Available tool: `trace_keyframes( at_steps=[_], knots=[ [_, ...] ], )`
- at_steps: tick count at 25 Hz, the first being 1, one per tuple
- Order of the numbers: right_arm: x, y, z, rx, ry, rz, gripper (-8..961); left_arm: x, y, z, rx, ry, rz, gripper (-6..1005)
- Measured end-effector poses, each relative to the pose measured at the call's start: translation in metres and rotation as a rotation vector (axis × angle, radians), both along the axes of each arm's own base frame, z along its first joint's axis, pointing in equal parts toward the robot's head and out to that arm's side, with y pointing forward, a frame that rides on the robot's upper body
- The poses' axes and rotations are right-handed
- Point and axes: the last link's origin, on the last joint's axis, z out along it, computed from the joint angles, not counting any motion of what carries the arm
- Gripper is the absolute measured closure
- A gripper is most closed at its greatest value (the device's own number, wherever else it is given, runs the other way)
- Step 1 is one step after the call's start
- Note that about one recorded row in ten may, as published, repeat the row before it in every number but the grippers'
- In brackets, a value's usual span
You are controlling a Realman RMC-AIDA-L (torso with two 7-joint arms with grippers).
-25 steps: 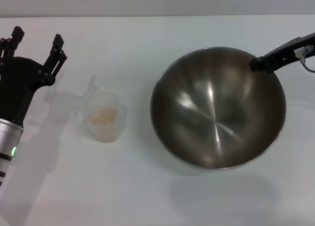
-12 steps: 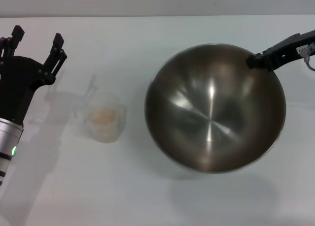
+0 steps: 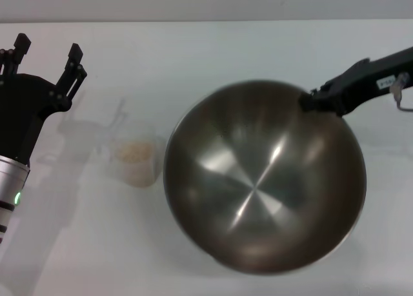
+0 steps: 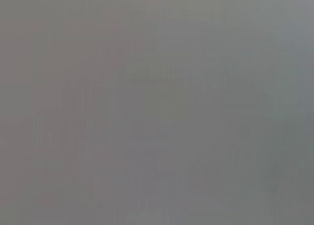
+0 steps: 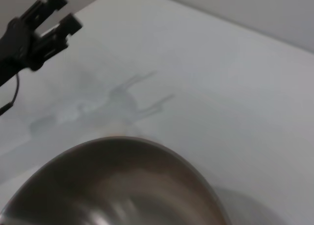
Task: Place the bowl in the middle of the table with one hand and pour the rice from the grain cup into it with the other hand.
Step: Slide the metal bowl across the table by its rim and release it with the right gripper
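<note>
Right gripper (image 3: 308, 104): clamped on steel bowl (image 3: 261, 180) rim; bowl carried leftward since a second ago, now near table (image 3: 193, 51) centre, beside grain cup (image 3: 135, 162) holding rice (image 3: 133, 151). Left gripper (image 3: 46, 54): spread, idle, far-left.

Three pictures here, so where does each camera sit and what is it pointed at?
Head view: on the robot's head, looking down at the white table; both arms show, the right gripper on the rim of the large steel bowl, the left gripper by the clear plastic grain cup.
Left wrist view: on the left wrist; only blank grey.
Right wrist view: on the right wrist, looking across the bowl toward the left gripper.
Head and right wrist views share both.
</note>
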Motion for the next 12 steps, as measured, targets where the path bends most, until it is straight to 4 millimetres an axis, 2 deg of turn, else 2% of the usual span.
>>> trace_keyframes(
  at_steps=[12],
  knots=[
    [0.015, 0.001, -0.032, -0.152, 0.013, -0.042, 917, 0.000, -0.001, 0.000, 0.000, -0.002, 0.001, 185]
  ],
)
